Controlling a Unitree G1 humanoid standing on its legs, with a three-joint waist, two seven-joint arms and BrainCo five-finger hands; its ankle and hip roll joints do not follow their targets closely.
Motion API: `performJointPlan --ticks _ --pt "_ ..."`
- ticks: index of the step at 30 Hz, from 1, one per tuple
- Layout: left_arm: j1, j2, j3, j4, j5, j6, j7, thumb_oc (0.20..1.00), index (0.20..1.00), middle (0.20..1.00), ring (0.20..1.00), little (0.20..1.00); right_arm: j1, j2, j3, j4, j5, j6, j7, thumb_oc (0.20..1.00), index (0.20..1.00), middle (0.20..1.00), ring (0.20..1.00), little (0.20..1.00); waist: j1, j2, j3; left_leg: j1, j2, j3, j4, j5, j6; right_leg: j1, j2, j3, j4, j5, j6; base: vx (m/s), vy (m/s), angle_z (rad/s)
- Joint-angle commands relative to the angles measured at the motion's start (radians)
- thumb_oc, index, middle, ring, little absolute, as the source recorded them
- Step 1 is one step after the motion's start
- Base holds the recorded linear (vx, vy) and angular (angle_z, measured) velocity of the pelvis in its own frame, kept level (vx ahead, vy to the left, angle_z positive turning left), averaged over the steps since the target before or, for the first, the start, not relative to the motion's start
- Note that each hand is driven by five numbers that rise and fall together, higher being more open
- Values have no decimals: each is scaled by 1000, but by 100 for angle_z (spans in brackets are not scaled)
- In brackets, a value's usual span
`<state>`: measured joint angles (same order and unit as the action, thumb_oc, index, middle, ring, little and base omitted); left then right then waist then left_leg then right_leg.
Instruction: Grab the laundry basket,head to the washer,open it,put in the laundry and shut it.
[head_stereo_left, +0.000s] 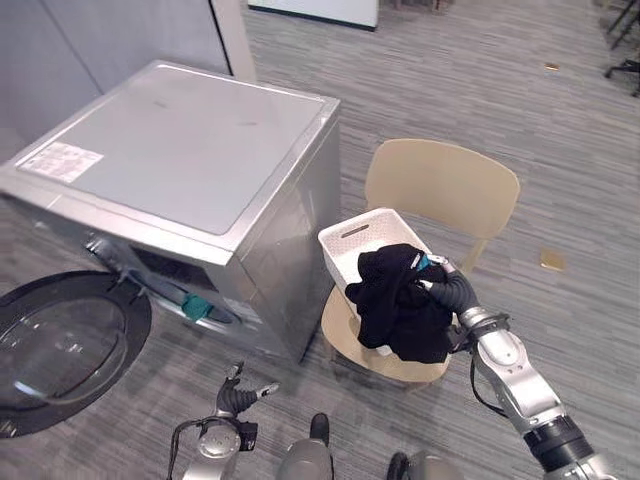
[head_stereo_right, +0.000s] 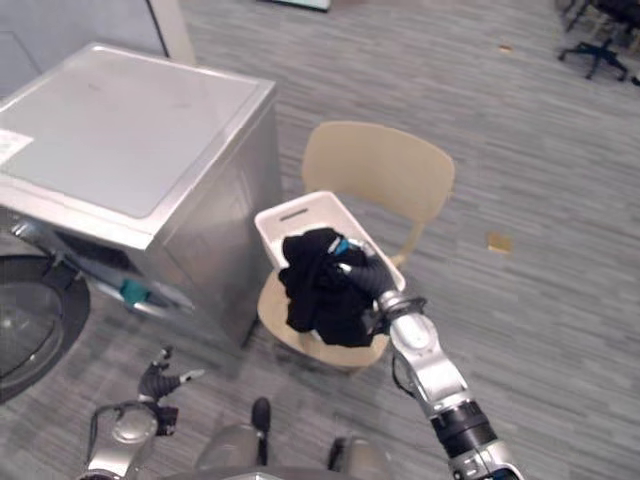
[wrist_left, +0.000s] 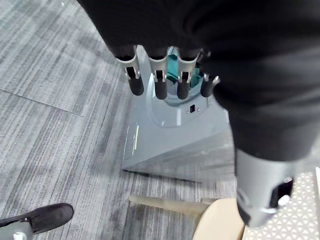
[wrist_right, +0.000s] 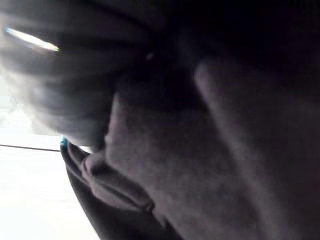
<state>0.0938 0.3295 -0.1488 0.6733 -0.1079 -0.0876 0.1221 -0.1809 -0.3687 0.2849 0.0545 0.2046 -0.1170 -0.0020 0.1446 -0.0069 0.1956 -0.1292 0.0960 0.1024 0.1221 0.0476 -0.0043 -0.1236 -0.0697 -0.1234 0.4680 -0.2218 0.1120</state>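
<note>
White laundry basket (head_stereo_left: 362, 240) sits on a beige chair (head_stereo_left: 440, 185) just beside the washer (head_stereo_left: 190, 160). Black garment (head_stereo_left: 400, 300) is heaped in the basket and spills over its near rim. Right hand (head_stereo_left: 445, 285) is in the garment; its fingers are closed on it. Washer door (head_stereo_left: 65, 345) hangs open, teal cloth (head_stereo_left: 195, 303) at the opening. Left hand (head_stereo_left: 238, 395) is in the air, fingers relaxed and apart, holding nothing

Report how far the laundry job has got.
Done: the white basket sits on the chair beside the washer, whose door hangs open, with something teal at its opening. In hand: the right hand is in the dark clothes draped over the basket; its fingers are closed on them. The left hand hangs open. Left: load the clothes, shut the door.
</note>
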Motion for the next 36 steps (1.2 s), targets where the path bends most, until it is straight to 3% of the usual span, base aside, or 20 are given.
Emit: performJointPlan --ticks 1,3,6,8,9,10,12,13,22,23,24,25,31,36 --pt "3 6 -7 -40 -49 -40 40 1000 1000 1000 1000 1000 -80 42 -28 -75 32 -95 -44 200 200 200 200 200 42 -8 -12 -133 -58 -64 -142 129 -81 229 108 34 -350 -29 -55 -551 -376 62" --pt "13 -11 -7 -96 -74 -43 40 1000 1000 1000 1000 1000 -71 16 -39 -82 33 -96 -61 200 200 200 200 200 36 16 13 -167 -42 -48 -173 125 -106 230 124 -12 -414 -10 -64 -445 -204 79" --pt "21 -12 -26 -159 -66 -51 29 1000 1000 1000 1000 1000 -70 11 -33 -85 48 -88 -69 200 200 200 200 200 12 15 29 -144 -19 20 -111 71 -77 209 95 -79 -408 17 -64 -346 -41 113" --pt "14 23 -64 -293 -34 -69 10 1000 1000 1000 1000 1000 -75 7 4 -96 61 -81 -41 200 200 200 200 200 -21 -17 21 -89 -14 28 69 -43 -64 183 34 -166 -432 53 -61 -348 10 136" --pt "14 23 -64 -293 -34 -68 10 1000 1000 1000 1000 1000 -75 7 4 -96 61 -81 -41 200 200 200 200 200 -23 -17 18 -94 -14 25 69 -41 -64 180 35 -169 -433 55 -61 -198 79 163" --pt "-35 57 -114 -403 5 -83 1 1000 1000 1000 1000 1000 -75 -10 18 -113 58 -77 -24 200 200 200 200 200 -57 -33 -5 12 20 66 86 -117 -69 170 -2 -250 -438 61 -67 -82 98 163" --pt "-64 71 -154 -454 43 -91 -4 1000 1000 1000 1000 1000 -68 -12 22 -118 67 -73 -17 200 200 200 200 200 -89 -30 -25 66 33 107 40 -111 -76 173 -8 -299 -443 65 -62 17 175 168" --pt "-93 71 -186 -506 72 -98 0 1000 1000 1000 1000 1000 -76 0 44 -116 86 -73 -5 200 200 200 200 200 -106 -27 -48 97 18 116 -37 -106 -79 180 -15 -325 -442 81 -53 118 238 181" --pt "-305 54 -348 -563 151 -113 40 1000 1000 1000 1000 1000 -192 159 216 -45 283 -67 28 200 200 200 200 200 -101 -59 -72 157 -33 114 -109 -121 -47 186 -51 -292 -419 113 -17 46 140 2" --pt "-375 31 -398 -546 168 -114 57 586 586 586 586 586 -224 209 270 -17 331 -59 36 200 200 200 200 200 -102 -61 -80 173 -43 120 -129 -121 -39 188 -57 -278 -418 119 -8 12 106 2" --pt "-414 14 -418 -512 175 -114 76 200 200 200 200 200 -233 236 303 3 360 -53 43 639 639 639 639 639 -104 -62 -86 183 -49 121 -143 -117 -35 191 -60 -274 -417 123 -3 16 119 -8" --pt "-424 10 -419 -498 173 -111 85 200 200 200 200 200 -232 242 318 9 373 -47 50 1000 1000 1000 1000 1000 -106 -62 -91 188 -52 123 -151 -116 -33 192 -61 -271 -417 124 -2 -2 55 -20" --pt "-377 36 -353 -496 162 -105 111 200 200 200 200 200 -188 198 318 -17 371 -24 71 1000 1000 1000 1000 1000 -116 -59 -110 202 -56 130 -181 -100 -33 195 -62 -266 -423 132 2 -6 14 -13" --pt "-243 67 -211 -519 131 -96 107 200 200 200 200 200 -79 55 182 -68 168 -13 47 1000 1000 1000 1000 1000 -123 -51 -121 212 -55 132 -190 -90 -36 208 -58 -269 -434 132 2 -5 -18 2"
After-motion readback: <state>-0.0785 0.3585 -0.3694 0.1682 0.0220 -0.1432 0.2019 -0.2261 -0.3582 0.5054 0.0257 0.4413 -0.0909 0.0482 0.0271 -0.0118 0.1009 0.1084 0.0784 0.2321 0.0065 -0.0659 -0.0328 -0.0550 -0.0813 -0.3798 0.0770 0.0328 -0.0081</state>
